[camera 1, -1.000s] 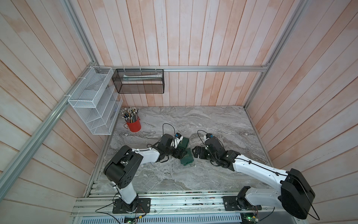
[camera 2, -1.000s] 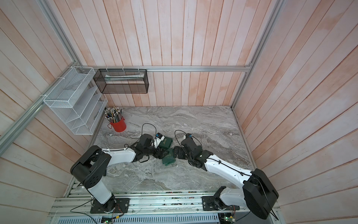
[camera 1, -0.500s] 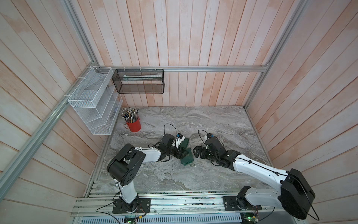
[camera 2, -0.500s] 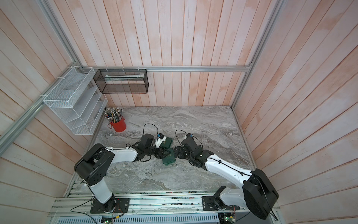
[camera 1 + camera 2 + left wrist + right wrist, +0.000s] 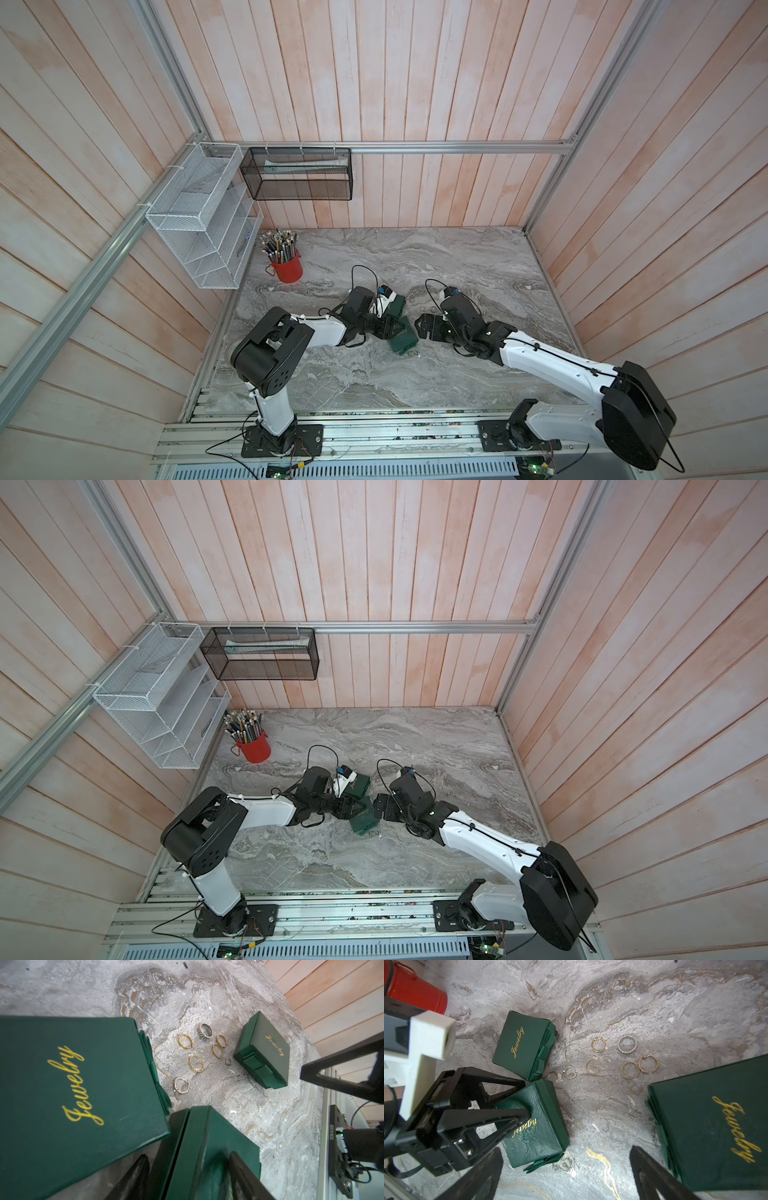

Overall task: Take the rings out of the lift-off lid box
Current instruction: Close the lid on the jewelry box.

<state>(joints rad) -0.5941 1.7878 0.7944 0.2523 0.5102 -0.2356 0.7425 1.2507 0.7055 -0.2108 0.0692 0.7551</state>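
Note:
Three shut green "Jewelry" boxes lie on the marble. The middle one, the lift-off lid box (image 5: 404,341) (image 5: 364,822) (image 5: 538,1134) (image 5: 199,1126), sits in my left gripper (image 5: 189,1156) (image 5: 527,1099) (image 5: 392,328), which is still closing on it. One finger lies across the lid top and the other is against its side wall. Several rings (image 5: 196,1063) (image 5: 592,1066), mostly gold with one wide silver band (image 5: 627,1044) (image 5: 205,1031), lie loose on the table between the boxes. My right gripper (image 5: 564,1153) (image 5: 424,328) (image 5: 380,806) hangs open over bare marble beside that box. What the box holds is hidden.
A second box (image 5: 397,305) (image 5: 521,1043) (image 5: 72,1084) lies by my left wrist. A third (image 5: 712,1122) (image 5: 264,1051) is close to my right gripper. A red pencil pot (image 5: 286,268) stands at the back left, under wire racks (image 5: 199,216) on the wall.
My left gripper's jaws have narrowed onto the middle box, and the left arm has shifted slightly. The right arm and the rings have not moved.

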